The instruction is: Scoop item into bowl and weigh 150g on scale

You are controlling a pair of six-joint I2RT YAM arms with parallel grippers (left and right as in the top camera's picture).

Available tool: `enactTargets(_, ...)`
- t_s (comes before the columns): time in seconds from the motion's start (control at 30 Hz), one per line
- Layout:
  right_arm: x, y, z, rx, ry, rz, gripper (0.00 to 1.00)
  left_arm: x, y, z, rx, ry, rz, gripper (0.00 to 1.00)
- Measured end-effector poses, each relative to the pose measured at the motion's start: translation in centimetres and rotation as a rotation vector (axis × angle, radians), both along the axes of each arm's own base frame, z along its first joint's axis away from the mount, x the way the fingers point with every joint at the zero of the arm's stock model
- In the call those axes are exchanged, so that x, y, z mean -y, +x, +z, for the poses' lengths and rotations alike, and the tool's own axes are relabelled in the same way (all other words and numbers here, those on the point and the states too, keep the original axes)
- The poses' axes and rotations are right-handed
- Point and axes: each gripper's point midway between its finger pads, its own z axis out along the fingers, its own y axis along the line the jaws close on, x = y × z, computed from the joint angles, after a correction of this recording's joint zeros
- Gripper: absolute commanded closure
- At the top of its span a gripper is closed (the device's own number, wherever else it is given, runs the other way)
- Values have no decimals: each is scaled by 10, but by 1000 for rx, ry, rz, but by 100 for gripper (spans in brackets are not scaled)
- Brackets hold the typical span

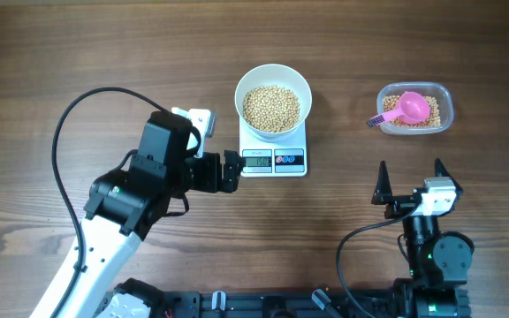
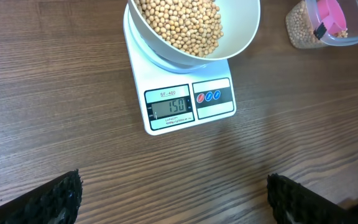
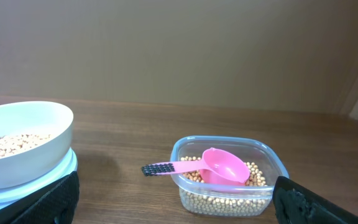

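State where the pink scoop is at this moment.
In the overhead view the pink scoop lies in the clear tub of soybeans on the right side, its handle poking over the rim toward the scale.

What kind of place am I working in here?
Probably a robot test bench, not a real kitchen: bare wooden table, a small scale carrying a bowl of beans, and a plain blank wall behind.
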Motion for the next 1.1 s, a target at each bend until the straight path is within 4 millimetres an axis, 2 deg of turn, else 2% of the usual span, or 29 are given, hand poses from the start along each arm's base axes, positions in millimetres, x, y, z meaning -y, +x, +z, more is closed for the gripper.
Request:
enactTargets(0.7, 0, 0, 0, 0, 0, 0, 0, 0, 0, 0, -1, 0, 0, 0)
enactTargets(1.1, 0, 0, 0, 0, 0, 0, 1, -5, -13, -10, -63, 27, 0, 0)
